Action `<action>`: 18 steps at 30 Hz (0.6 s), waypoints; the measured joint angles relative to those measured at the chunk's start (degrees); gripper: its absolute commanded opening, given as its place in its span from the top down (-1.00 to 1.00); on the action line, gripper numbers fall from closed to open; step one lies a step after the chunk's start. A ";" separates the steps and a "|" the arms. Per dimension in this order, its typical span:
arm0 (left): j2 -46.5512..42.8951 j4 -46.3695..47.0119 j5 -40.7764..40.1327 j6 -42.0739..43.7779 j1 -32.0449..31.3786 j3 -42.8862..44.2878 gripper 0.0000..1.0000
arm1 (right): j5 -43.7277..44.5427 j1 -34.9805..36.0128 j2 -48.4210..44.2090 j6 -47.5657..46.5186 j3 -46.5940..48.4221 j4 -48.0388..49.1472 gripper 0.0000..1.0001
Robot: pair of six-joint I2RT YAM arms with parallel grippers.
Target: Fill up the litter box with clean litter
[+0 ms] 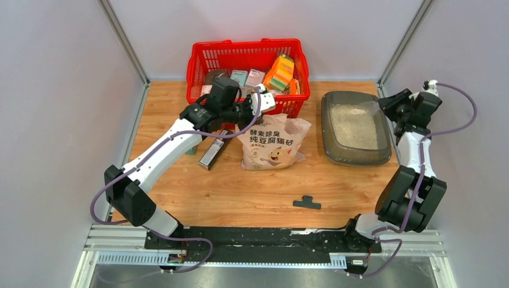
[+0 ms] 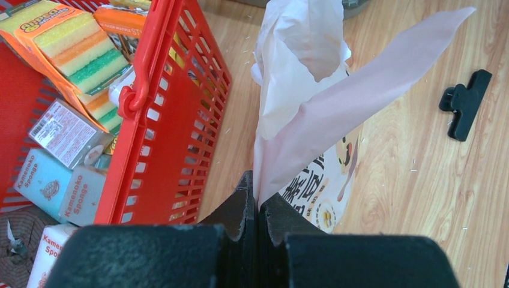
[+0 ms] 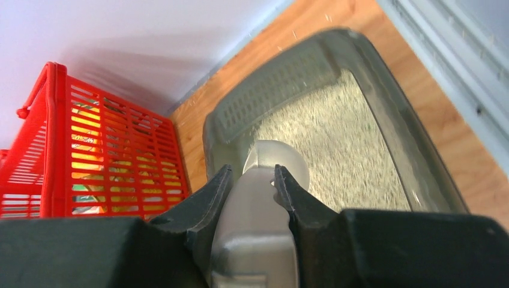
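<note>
Litter box (image 1: pixel 357 158) far right on bench (image 1: pixel 240 192), clean litter (image 1: pixel 354 125) inside.
Left hand (image 2: pixel 258 198) clamped on bag (image 1: pixel 273 144) flap (thin, slippery, likely light); right hand (image 3: pixel 252 175) clamped on scoop (image 3: pixel 282 157) handle; granules loose, keep scoop level.

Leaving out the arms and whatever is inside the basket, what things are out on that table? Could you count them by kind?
basket: 1
bag: 1
litter box: 1
clip: 1
dark pack: 1
scoop: 1
Total: 6 in clear view
</note>
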 measured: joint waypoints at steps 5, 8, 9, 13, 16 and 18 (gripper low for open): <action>-0.96 0.44 0.28 -0.02 0.00 -1.07 1.00 | 6.67 4.92 0.87 -7.69 6.73 -1.66 1.00; -1.88 0.70 0.61 -0.02 0.00 -2.03 1.00 | 9.27 5.16 0.85 -12.04 9.20 -3.87 1.00; -2.23 0.87 0.70 -0.02 0.00 -2.45 1.00 | 10.03 5.05 0.76 -13.79 9.73 -4.98 1.00; -3.98 1.36 1.49 -0.02 0.00 -4.33 1.00 | 11.30 4.94 -1.14 -20.22 9.73 -10.14 1.00; -5.40 1.42 2.16 -0.04 0.00 -5.75 1.00 | 9.25 5.14 -6.10 -26.08 7.74 -14.05 0.98; -6.05 1.46 2.54 -0.04 0.00 -6.43 1.00 | 6.64 5.66 -9.77 -29.14 7.30 -16.70 0.96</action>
